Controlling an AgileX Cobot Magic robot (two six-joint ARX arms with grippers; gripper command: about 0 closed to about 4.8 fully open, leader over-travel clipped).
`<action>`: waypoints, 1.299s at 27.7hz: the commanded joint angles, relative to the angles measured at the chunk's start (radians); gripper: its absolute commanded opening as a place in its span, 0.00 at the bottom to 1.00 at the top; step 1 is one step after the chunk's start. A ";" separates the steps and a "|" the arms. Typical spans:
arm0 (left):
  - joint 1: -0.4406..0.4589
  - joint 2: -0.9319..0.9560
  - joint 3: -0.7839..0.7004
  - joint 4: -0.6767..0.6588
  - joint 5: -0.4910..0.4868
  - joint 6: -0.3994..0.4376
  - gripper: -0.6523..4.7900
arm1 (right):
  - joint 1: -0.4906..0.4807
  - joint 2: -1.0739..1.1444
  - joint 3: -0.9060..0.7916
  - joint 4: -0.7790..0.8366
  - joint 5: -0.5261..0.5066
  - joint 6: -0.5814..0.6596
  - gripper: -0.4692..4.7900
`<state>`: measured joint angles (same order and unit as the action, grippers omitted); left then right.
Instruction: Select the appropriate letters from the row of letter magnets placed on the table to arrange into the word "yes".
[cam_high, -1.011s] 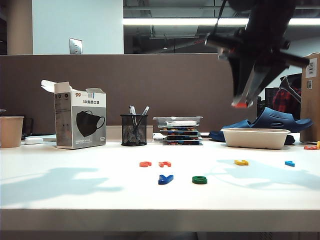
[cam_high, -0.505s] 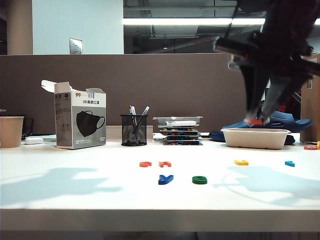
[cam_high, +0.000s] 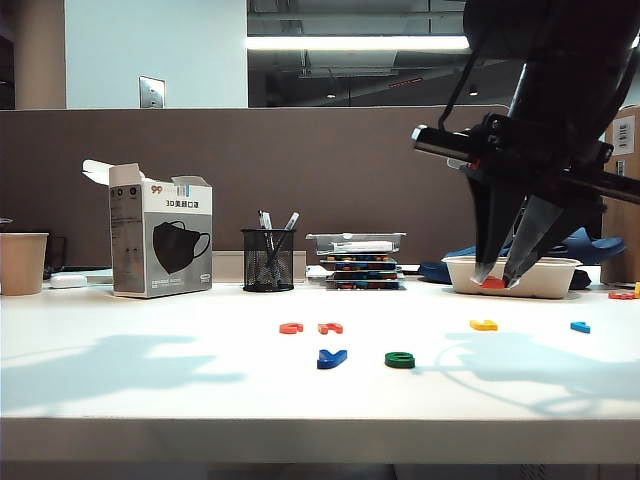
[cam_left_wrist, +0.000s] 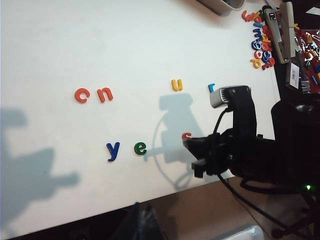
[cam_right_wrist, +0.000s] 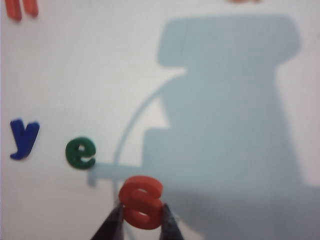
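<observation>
Right claw (cam_right_wrist: 142, 220): grips red plastic "s" magnet (cam_right_wrist: 141, 201), centre-right of exterior view. Lower flat beside green rounded "e" (cam_right_wrist: 80, 153). Left claw: fingertips at bottom of left wrist view.

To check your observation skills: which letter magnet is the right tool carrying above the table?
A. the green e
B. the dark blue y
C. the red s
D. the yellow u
C: the right tool pinches the red s between its fingers, while the dark blue y and green e lie on the table.

You see only the fingertips (cam_right_wrist: 116, 222) of the right gripper (cam_right_wrist: 141, 225) (frame-cut) in the right wrist view; the left gripper's fingertips appear in the left wrist view.
</observation>
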<state>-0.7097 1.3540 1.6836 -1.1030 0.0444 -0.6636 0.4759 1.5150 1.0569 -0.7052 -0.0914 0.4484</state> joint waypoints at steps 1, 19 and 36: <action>0.000 -0.002 0.003 0.005 0.001 0.004 0.11 | 0.005 0.017 0.000 0.035 0.011 0.005 0.19; 0.000 -0.002 0.003 0.005 0.001 0.004 0.11 | 0.041 0.156 0.000 0.090 0.022 0.017 0.19; 0.000 -0.002 0.003 0.005 0.001 0.004 0.11 | 0.053 0.193 0.001 0.097 -0.034 0.032 0.19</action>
<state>-0.7097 1.3540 1.6840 -1.1034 0.0444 -0.6632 0.5274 1.7061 1.0573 -0.6079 -0.0929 0.4747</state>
